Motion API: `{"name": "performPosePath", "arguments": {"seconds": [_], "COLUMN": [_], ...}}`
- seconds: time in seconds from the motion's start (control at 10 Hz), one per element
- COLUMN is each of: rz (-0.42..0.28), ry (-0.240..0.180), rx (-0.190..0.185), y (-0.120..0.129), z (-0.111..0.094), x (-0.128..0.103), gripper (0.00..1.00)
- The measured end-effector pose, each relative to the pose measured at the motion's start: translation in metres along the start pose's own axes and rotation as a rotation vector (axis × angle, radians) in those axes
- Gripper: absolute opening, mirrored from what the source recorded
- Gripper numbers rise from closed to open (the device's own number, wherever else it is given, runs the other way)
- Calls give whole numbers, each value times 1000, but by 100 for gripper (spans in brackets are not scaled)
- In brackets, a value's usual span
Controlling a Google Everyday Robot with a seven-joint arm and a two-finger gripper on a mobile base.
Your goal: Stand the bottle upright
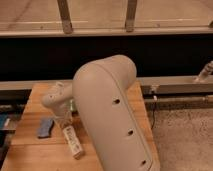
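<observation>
Bottle (73, 142): slim and white with a pale label, it lies on its side toward the near edge of the tabletop, its length running from far-left to near-right.
Pincer (63, 116): pale, it hangs low over the tabletop just beyond the bottle's far end. It is partly open and closing; whether it touches the bottle cannot be told.
Arm (112, 110): a bulky beige link marked by three dark holes rises from the near right and fills the centre, hiding the right part of the tabletop.
Tabletop (35, 150): light wood planks at the left of the scene.
Flat object (46, 127): a small dark bluish piece lies flat to the left of the bottle, near it but apart.
Floor (185, 130): speckled grey, to the right of the tabletop.
Rail (175, 84): a pale bar runs left to right behind the tabletop, below a wide dark band.
Posts (64, 15): two metal uprights stand at the far top.
</observation>
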Motion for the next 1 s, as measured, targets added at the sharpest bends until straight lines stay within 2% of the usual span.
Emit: {"name": "performPosePath", "arguments": {"seconds": [0.1, 0.2, 0.5, 0.8, 1.0], "rz": [0, -4, -18, -14, -15], "ry": [-10, -20, -42, -74, -142], "rx": [22, 45, 89, 108, 87], "y": [-1, -1, 1, -9, -29], "z": [-12, -25, -43, -62, -79], "x": [-1, -4, -10, -18, -29], "gripper": [6, 1, 0, 0, 0]}}
